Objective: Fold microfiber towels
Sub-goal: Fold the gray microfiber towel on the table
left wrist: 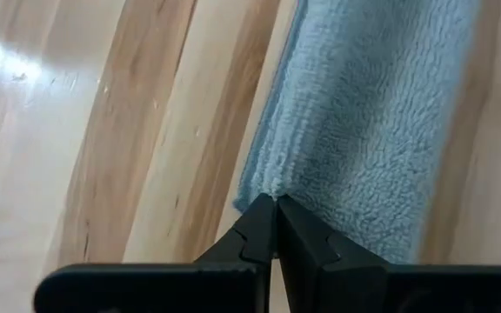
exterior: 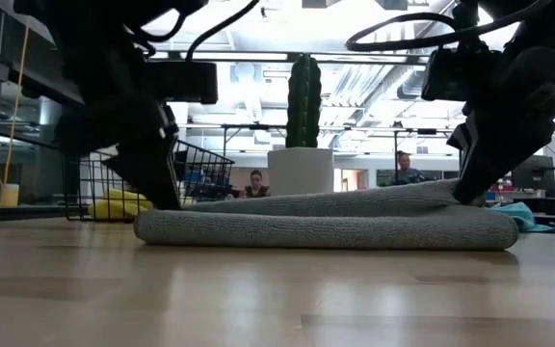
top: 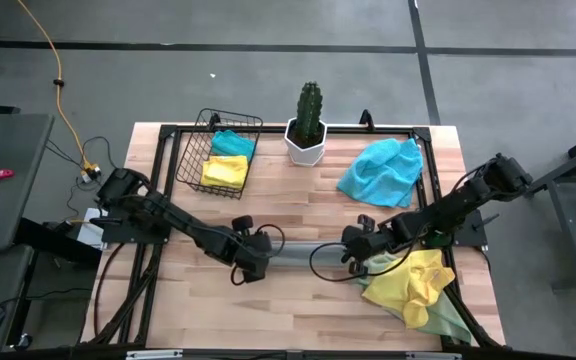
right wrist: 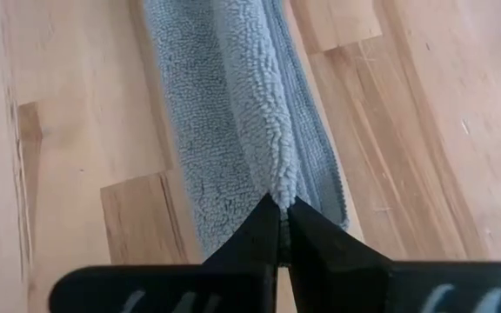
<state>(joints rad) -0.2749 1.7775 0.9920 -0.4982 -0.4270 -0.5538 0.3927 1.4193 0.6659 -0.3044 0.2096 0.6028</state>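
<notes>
Grey microfiber towel (top: 303, 255), folded into a long narrow band, lies flat on the wooden slatted surface (top: 298, 310) between the two arms, near the middle of the front half. The left gripper (left wrist: 275, 202) is clenched on the towel's left end, fingers pressed together with the fabric edge pinched at their tips. The right gripper (right wrist: 282, 204) is likewise clenched on the right end, nipping the upper fold of the cloth. In the low view the band rests on the surface along its length, its top layer rising slightly toward the right gripper.

Just beside the right gripper, at the front right corner, a crumpled bright yellow towel (top: 418, 280) lies on a pale green towel (top: 450, 318). A loose turquoise blue towel (top: 380, 172) sits at the back right. At the back edge stands a green cactus in a white pot (top: 308, 125). To its left, a black wire basket (top: 193, 165) holds a folded yellow cloth (top: 224, 172) and a folded turquoise cloth (top: 232, 144).
</notes>
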